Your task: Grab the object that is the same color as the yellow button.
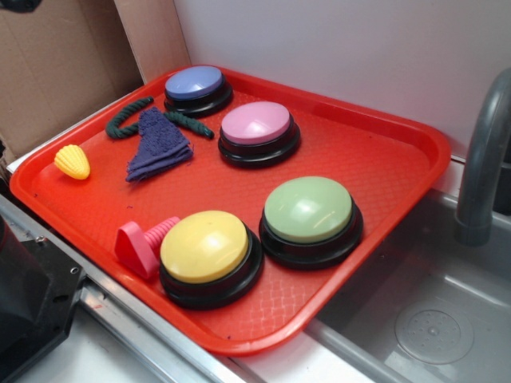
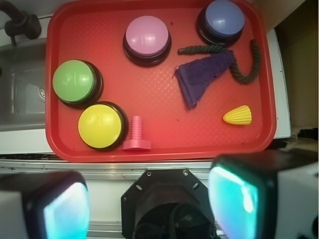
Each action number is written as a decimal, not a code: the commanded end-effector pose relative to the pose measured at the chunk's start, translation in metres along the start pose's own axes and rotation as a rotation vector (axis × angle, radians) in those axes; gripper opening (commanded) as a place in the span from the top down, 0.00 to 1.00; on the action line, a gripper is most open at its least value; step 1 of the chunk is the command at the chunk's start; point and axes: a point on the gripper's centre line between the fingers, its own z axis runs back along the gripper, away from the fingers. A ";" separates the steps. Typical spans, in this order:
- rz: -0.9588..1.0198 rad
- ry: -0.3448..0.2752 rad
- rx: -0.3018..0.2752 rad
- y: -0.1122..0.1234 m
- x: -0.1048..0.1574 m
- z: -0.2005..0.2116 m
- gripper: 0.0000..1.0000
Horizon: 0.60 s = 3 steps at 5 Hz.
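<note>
The small yellow ribbed corn-shaped object (image 1: 72, 162) (image 2: 238, 116) lies on the red tray (image 1: 383, 171) (image 2: 154, 144) near its left edge in the exterior view. The yellow button (image 1: 205, 247) (image 2: 100, 125), a big dome on a black base, sits at the tray's front. My gripper (image 2: 149, 201) hangs high above the robot's base, off the tray, open, its fingers (image 2: 234, 196) wide apart with nothing between them. The gripper itself does not show in the exterior view.
On the tray also stand green (image 1: 309, 211), pink (image 1: 256, 124) and blue (image 1: 194, 83) buttons, a pink screw-shaped piece (image 1: 144, 242), a folded purple cloth (image 1: 156, 146) and a dark green rope (image 1: 128, 118). A sink (image 1: 431, 319) with a grey faucet (image 1: 485, 159) is to the right.
</note>
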 end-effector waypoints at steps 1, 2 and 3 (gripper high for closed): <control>0.000 0.000 0.000 0.000 0.000 0.000 0.00; 0.121 -0.045 0.001 0.012 -0.001 -0.003 0.00; 0.319 -0.103 0.048 0.028 -0.004 -0.012 0.00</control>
